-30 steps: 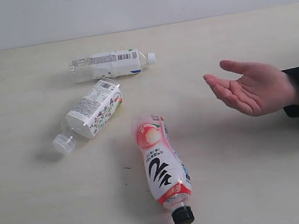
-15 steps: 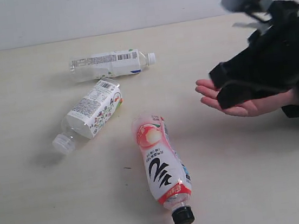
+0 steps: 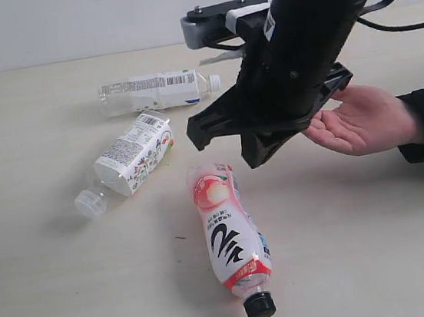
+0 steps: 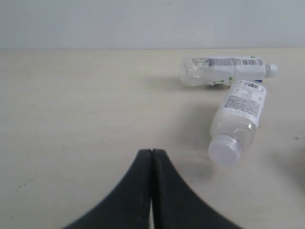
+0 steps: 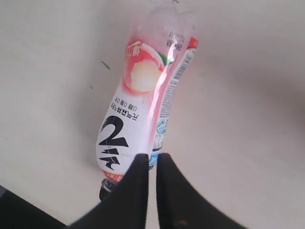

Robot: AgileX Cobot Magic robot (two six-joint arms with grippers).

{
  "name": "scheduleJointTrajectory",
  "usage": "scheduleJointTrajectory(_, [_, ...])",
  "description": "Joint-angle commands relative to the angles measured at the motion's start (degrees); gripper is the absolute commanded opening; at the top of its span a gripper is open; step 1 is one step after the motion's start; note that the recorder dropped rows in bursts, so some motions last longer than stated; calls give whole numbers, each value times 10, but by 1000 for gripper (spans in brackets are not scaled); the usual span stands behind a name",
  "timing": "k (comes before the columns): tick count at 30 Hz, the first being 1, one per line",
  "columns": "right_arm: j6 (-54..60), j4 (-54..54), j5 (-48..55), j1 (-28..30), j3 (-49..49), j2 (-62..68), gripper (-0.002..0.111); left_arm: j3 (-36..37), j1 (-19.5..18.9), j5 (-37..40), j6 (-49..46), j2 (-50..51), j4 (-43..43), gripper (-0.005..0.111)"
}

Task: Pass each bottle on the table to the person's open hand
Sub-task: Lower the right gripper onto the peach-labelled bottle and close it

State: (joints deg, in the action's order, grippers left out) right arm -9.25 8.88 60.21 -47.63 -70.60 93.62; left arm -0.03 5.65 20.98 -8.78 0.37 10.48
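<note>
Right gripper (image 3: 229,137), jaws nearly together, hangs above the pink-labelled bottle (image 3: 230,237), whose long axis runs 12-to-6, black cap at 6.

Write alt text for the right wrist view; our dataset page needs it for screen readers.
A pink-white labelled bottle with a black cap lies on its side on a pale table, directly beyond the right gripper, whose black fingers are nearly closed and empty.

Three bottles: one pink-labelled (image 3: 229,237), two white-labelled (image 3: 154,92) (image 3: 129,160); one open hand (image 3: 363,120); two grippers (image 4: 151,167) (image 5: 151,167).
</note>
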Motion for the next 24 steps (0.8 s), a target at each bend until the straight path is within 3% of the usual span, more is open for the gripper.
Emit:
scheduleJointTrajectory(1, [11, 2, 5, -4, -5, 31, 28, 0, 3, -3, 2, -4, 6, 0])
scheduleJointTrajectory(6, [19, 2, -5, -4, -5, 65, 75, 0, 3, -3, 2, -4, 6, 0])
scheduleJointTrajectory(8, [19, 2, -9, -4, -5, 74, 83, 0, 3, -3, 2, -4, 6, 0])
scheduleJointTrajectory(24, [9, 9, -103, -4, -5, 132, 84, 0, 3, -3, 2, -4, 6, 0])
